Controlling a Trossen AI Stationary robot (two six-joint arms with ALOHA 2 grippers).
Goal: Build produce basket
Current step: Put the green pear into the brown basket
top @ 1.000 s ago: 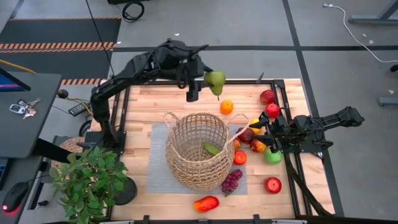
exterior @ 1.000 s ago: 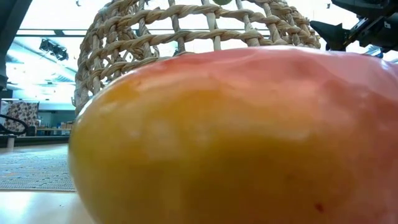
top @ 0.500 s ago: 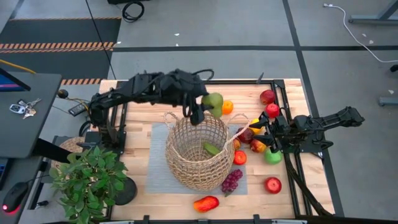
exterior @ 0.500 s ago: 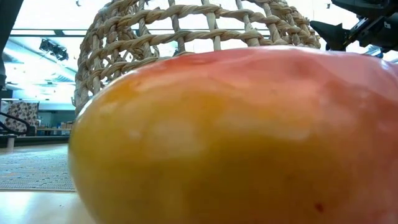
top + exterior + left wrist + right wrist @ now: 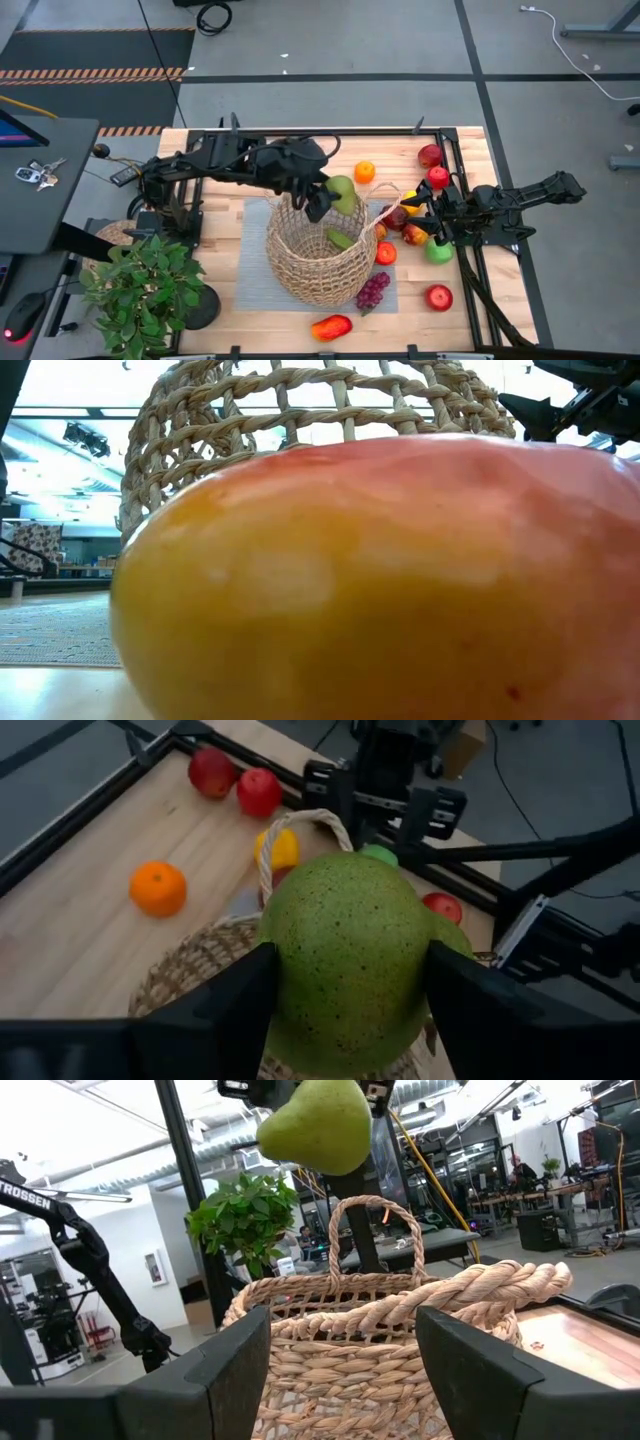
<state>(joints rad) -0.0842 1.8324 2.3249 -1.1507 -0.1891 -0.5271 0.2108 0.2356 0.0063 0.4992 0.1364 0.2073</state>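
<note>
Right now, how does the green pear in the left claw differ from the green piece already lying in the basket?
The pear is clamped in the left claw, above the basket rim; the green piece lies loose on the basket's bottom. The pear looks round and bulky; the piece looks smaller and flatter. Both are green.

The place is a robotics lab or workshop inside a large industrial hall. The wooden table (image 5: 250, 165) sits in a black metal frame on a grey concrete floor (image 5: 400, 40) marked with dark lines, and orange-and-black hazard tape (image 5: 90, 72) edges a black mat. Loose cables (image 5: 575, 45) lie on the floor. A desk (image 5: 40, 175) with keys (image 5: 38, 173) stands just beside the table. Beyond the table, the right wrist view shows exposed ceiling pipes (image 5: 120, 1155), a hanging yellow hose (image 5: 425, 1165), workbenches (image 5: 520, 1205) and another robot arm labelled "TROSSEN" (image 5: 60, 1230).
</note>
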